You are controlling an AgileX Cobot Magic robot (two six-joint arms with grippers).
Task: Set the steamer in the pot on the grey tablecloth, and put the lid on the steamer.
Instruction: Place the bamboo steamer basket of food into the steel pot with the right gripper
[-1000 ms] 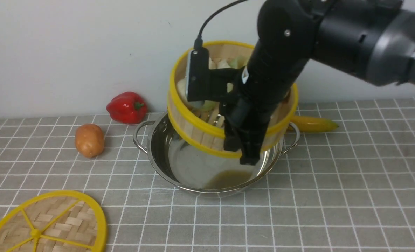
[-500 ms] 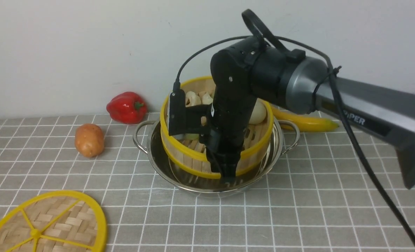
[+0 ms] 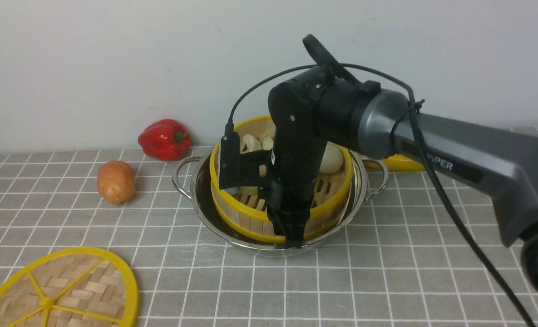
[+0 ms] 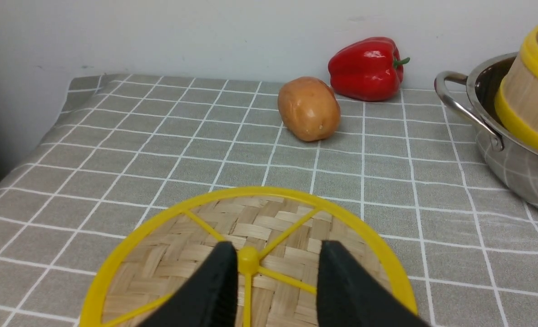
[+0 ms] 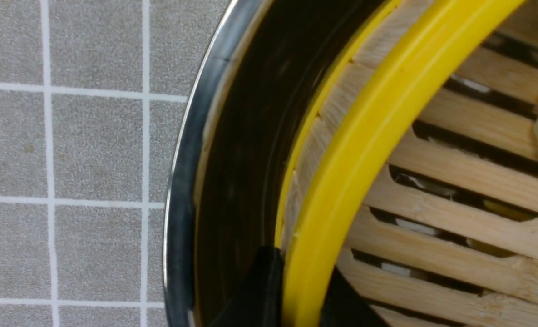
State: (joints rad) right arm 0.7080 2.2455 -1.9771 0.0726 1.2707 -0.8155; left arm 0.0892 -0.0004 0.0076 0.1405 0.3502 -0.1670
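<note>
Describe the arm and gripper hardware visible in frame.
Right arm: matte black and dark grey rounded segments, silver-grey collar, white "PIPER" lettering, black cable looping over it, tied at the collar, plus a black strap loop. Right gripper: black, with dark fingers. Left gripper: two dark, blurred fingers in its wrist view; the left arm itself isn't visible.

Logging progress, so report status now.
Right tool clamped on yellow-rimmed bamboo steamer, down inside shiny steel pot. Left tool open, woven yellow-spoked lid ungripped.
</note>
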